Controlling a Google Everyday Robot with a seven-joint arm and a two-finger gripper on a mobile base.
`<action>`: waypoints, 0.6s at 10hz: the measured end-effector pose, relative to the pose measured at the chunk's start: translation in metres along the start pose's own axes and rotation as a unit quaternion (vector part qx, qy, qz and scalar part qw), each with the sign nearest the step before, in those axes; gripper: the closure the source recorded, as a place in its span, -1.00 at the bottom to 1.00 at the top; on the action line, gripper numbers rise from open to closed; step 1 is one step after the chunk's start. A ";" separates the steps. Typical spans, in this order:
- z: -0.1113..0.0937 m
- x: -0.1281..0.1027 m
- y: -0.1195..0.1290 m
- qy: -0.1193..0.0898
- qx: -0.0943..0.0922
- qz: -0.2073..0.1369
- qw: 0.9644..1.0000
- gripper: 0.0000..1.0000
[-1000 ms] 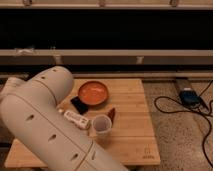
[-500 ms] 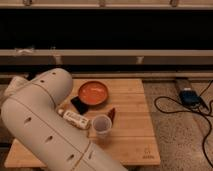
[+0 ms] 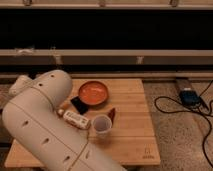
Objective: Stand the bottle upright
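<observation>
Cream-white arm casing (image 3: 47, 127) fills the near left of the view, curving from the bottom edge up to a rounded joint at the left side of the table (image 3: 132, 142). The gripper itself is not seen anywhere in the view; it is judged to be hidden behind or beyond this casing, so which way the bottle lies from it cannot be told.

Just past the casing's right edge, the bottle (image 3: 75, 119) is found lying on its side on the wooden table, left of centre. Its long axis is laid slantwise, from far left to near right, with what seems to be a small brownish cap at the far-left end and the labelled body pointing toward the white cup (image 3: 102, 125). The cup is set upright just beside the bottle's near-right end; whether the two touch cannot be made out. A small dark red object (image 3: 112, 114) is seen just right of the cup.

Farther back, a flat dark item (image 3: 79, 104) is placed just beyond the bottle, and an orange bowl (image 3: 93, 93) lies behind that, toward the table's far edge.

Since the bottle is not yet upright, a grasp across its slanted axis is judged to be needed, with one end lifted while the close-standing cup is kept from being knocked.
</observation>
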 end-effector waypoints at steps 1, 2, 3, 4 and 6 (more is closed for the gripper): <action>0.003 0.001 -0.001 0.002 -0.004 0.000 1.000 -0.44; 0.004 0.001 -0.001 0.003 -0.005 0.000 1.000 -0.25; 0.005 0.001 0.000 0.003 -0.007 0.000 1.000 -0.04; 0.004 0.002 -0.001 0.000 -0.007 0.000 1.000 0.16; -0.002 0.004 -0.002 -0.010 -0.010 0.003 1.000 0.56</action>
